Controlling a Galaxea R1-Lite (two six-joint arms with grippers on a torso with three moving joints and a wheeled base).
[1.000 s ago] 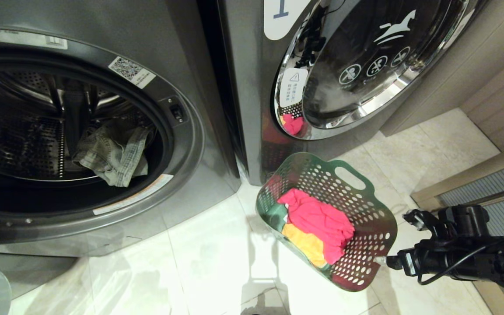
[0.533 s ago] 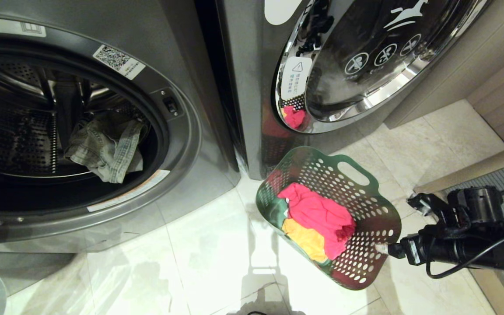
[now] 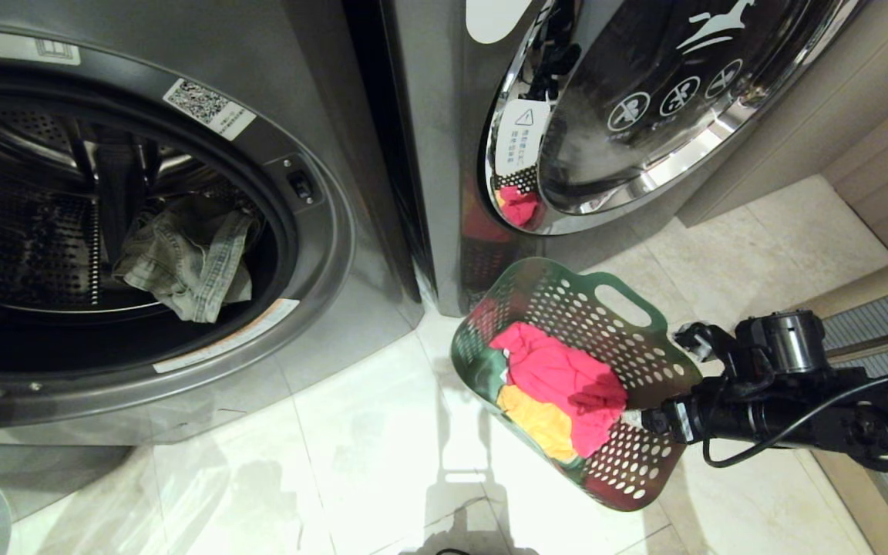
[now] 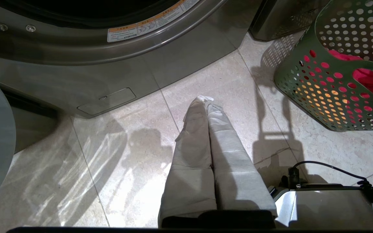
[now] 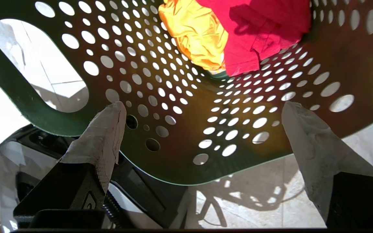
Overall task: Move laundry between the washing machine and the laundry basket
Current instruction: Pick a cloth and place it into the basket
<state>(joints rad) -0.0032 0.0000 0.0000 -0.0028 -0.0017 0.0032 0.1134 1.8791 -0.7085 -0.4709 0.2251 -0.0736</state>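
Evidently the reach into the basket (image 3: 648, 351) at lower right of the head view is under way: the right gripper (image 3: 632, 418) hangs spread wide and empty at its rim, just beside the pink cloth (image 3: 560, 378) (yellow cloth (image 3: 540, 422) beneath). Next it must dip in and close on fabric. Jeans (image 3: 182, 262) lie in the washer (image 3: 313, 231), upper left. The left gripper (image 4: 205, 98) is closed, empty.

the laundry basket (image 3: 648, 354) is matt green plastic, perforated with round holes. crumpled pink cloth (image 3: 563, 381) and yellow cloth (image 3: 540, 422) lie beyond the right gripper's (image 5: 202, 113) fingers (image 5: 105, 132), which are wrapped in rough pale fabric tape. the washing machine (image 3: 336, 254) is brushed grey metal; the floor (image 3: 382, 455) is glossy tile.
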